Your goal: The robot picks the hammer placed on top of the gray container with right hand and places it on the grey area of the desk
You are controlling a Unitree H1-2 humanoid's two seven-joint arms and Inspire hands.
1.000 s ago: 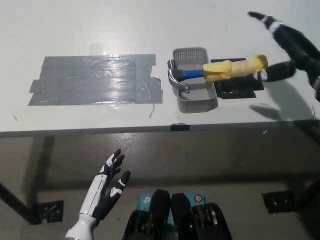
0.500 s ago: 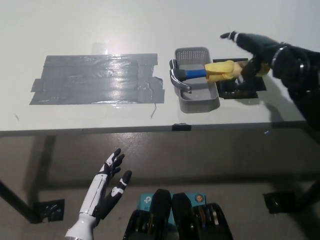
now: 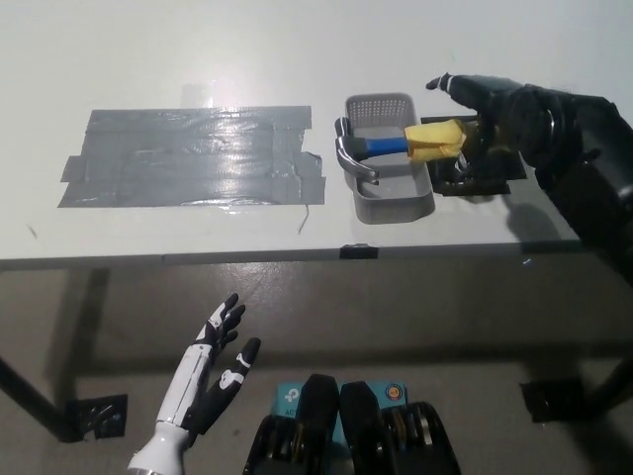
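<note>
A hammer (image 3: 396, 146) with a curved steel head, blue neck and yellow grip lies across the top of the gray container (image 3: 387, 184) on the white desk. My black right hand (image 3: 492, 117) hangs over the outer end of the yellow grip, fingers spread and open, covering that end. Whether it touches the grip is unclear. The grey taped area (image 3: 188, 156) spreads over the desk left of the container. My white left hand (image 3: 211, 371) rests open below the desk edge at the lower left.
A black patch (image 3: 480, 176) lies on the desk right of the container, partly under my right hand. The desk's front edge (image 3: 297, 255) runs across the middle of the picture, with floor and a table leg below.
My right hand has swung in from the far right and come down over the end of the hammer's yellow grip. The hammer, container and left hand have stayed put.
</note>
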